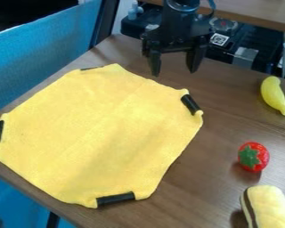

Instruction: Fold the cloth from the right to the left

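Yellow cloth lies flat, gripper spread above

In the camera view, the cloth (103, 133) is about as long as broad, its cut-off corners pointing to the view's left, top, right and bottom. It is plain yellow, faintly creased, with black strips (191, 104) at those corners. It lies on the table's (207, 178) left and middle. The gripper (174, 73) hangs near its upper right edge, pointing down, fingers (155, 64) wide apart.

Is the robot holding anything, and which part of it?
No, nothing is held. The gripper hangs over the table with its fingers apart and nothing between them.
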Motion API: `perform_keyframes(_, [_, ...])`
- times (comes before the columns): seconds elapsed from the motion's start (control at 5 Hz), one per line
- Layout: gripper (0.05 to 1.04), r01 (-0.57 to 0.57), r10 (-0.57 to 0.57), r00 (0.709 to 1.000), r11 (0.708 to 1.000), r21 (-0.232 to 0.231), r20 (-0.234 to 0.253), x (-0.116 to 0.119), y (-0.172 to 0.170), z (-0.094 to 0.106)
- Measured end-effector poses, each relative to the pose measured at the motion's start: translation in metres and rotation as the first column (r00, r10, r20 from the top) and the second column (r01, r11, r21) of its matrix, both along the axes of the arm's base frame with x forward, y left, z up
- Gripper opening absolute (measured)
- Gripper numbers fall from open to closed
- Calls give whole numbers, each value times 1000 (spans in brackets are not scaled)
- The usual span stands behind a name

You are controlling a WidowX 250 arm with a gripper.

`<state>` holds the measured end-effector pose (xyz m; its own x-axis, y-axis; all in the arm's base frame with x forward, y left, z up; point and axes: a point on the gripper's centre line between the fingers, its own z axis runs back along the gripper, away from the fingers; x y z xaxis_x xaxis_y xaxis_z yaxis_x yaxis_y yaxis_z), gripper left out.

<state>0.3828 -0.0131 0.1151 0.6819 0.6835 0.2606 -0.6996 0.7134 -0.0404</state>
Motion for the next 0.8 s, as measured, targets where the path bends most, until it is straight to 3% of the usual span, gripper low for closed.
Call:
perform_keyframes(0.2, [1000, -4, 4, 999, 1000, 3, -34, 0, 0, -15])
perform_keyframes(0.8, [1000, 29, -27, 999, 998, 47, -31, 24, -28, -50])
